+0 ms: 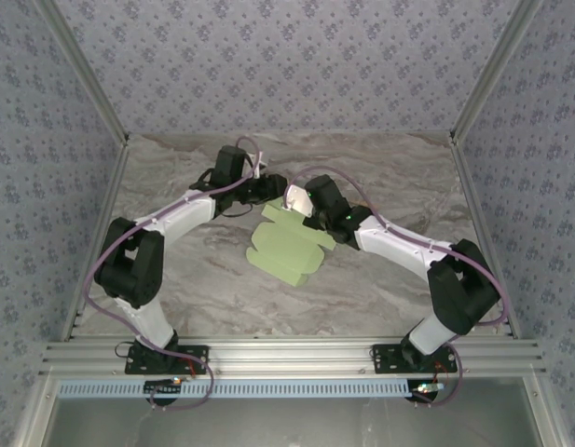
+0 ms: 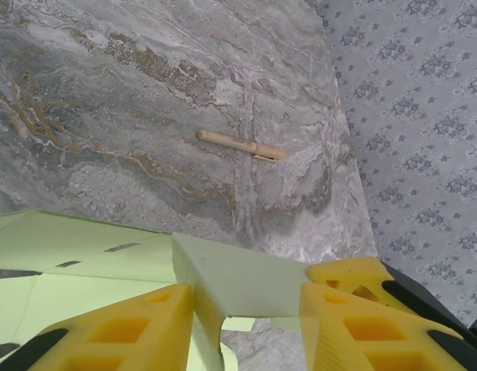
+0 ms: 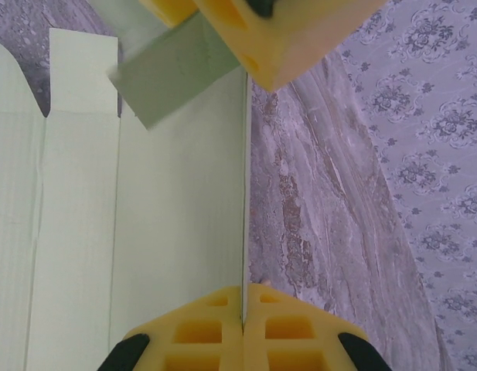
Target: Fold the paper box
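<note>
The paper box (image 1: 292,247) is a pale green die-cut card lying mostly flat mid-table, between the two arms. In the left wrist view the paper box (image 2: 76,247) has one flap bent up, and that flap spans the gap of my left gripper (image 2: 246,297), touching both yellow fingers. My left gripper (image 1: 271,197) sits at the sheet's far edge. My right gripper (image 3: 243,292) is shut on the thin side edge of the paper box (image 3: 176,216), with the card pinched between its pads. Right beside the left one, at the far edge, is my right gripper (image 1: 301,209). The left gripper's fingers (image 3: 292,39) are part open around the raised flap.
A thin tan stick (image 2: 240,144) lies on the marble tabletop (image 2: 145,93) beyond the sheet. Patterned walls (image 1: 287,56) and aluminium rails (image 1: 483,84) enclose the table on three sides. Bare tabletop (image 1: 408,177) lies around the sheet.
</note>
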Tool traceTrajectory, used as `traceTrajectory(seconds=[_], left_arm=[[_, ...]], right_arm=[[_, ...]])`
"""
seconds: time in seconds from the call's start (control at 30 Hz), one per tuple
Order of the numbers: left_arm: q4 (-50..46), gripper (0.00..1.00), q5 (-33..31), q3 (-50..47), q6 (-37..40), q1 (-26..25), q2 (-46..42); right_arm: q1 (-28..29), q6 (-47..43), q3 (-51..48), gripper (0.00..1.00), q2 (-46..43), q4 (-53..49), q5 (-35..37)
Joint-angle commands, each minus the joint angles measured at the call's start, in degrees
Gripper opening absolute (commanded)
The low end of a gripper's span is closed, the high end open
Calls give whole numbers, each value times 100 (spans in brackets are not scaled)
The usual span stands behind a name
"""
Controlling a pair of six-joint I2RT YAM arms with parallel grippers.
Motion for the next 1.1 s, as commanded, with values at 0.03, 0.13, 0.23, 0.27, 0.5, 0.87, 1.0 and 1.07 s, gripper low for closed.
traceTrajectory(seconds=[0.03,0.13,0.23,0.27,0.5,0.87,1.0,1.07], left_arm=[[120,46,36,-403,282,264,-535],[270,49,30,-905,588,425,-980],[450,51,-78,-1494,1036,440,-1445],[641,52,-84,-1715,1106,440,-1549],[1586,52,-54,-2424,1927,148,-1459],[1245,52,-590,-1878,2945,-180,-735],[1174,52,-1118,-1852,2966,-183,-619],[1178,53,-1269,-1858,2996,-176,-601]], right_arm=[[-203,131,31,0,-212,-227,-326],[-371,243,130,0,-254,-541,-698],[-551,369,262,0,-211,-880,-1028],[-603,413,309,0,-194,-971,-1136],[-985,625,650,0,-252,-1648,-2174],[-1298,833,1017,0,-364,-2084,-2894],[-1314,849,1056,0,-344,-2118,-2908],[-1320,850,1058,0,-330,-2125,-2908]])
